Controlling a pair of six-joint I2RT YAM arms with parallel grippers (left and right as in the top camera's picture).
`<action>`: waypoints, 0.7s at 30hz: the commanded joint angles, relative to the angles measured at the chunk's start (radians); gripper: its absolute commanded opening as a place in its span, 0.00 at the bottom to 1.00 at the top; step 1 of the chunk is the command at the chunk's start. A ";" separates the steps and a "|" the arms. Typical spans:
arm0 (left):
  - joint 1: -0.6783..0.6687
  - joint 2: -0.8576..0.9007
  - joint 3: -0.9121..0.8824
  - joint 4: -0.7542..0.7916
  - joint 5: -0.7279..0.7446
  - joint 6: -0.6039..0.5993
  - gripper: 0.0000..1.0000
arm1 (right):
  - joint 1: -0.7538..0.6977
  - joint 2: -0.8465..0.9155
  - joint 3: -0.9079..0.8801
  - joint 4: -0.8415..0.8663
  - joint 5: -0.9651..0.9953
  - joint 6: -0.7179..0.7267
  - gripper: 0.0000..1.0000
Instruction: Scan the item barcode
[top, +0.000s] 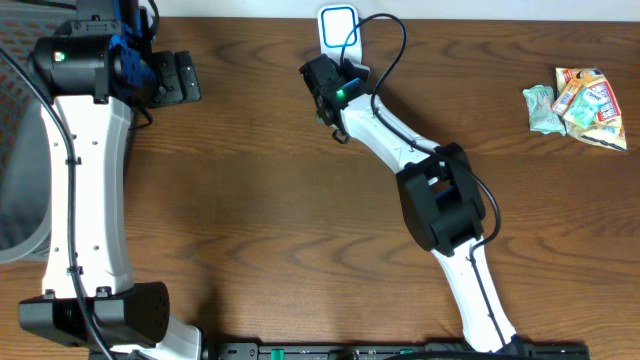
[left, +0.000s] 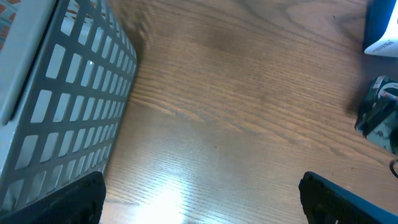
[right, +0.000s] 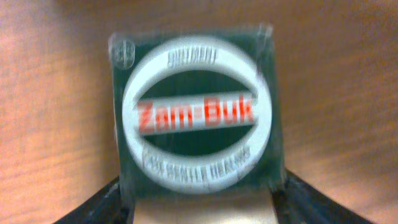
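Note:
The item is a dark green Zam-Buk box (right: 196, 115) with a white ring and red lettering, held above the wooden table. My right gripper (right: 199, 208) has a black finger pressed against each lower side of the box. In the overhead view this gripper (top: 326, 100) is at the back centre and covers the box. Just behind it is a white and blue scanner (top: 340, 28), which also appears in the left wrist view (left: 382, 31). My left gripper (top: 176, 78) is at the back left. It stands wide open (left: 205, 211) above bare wood.
A grey mesh basket (left: 62, 93) stands to the left of the left gripper and shows at the table's left edge (top: 20, 170). Several snack packets (top: 580, 105) lie at the far right. The right arm (top: 440, 200) crosses the middle of the table.

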 joint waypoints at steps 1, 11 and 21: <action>0.004 0.004 -0.005 0.000 -0.016 -0.009 0.98 | -0.019 -0.111 -0.005 -0.056 -0.216 -0.084 0.56; 0.004 0.004 -0.005 0.000 -0.016 -0.009 0.98 | -0.096 -0.185 -0.005 -0.117 -0.194 -0.135 0.82; 0.004 0.004 -0.005 0.000 -0.016 -0.009 0.98 | -0.088 -0.042 -0.006 0.025 -0.195 -0.195 0.97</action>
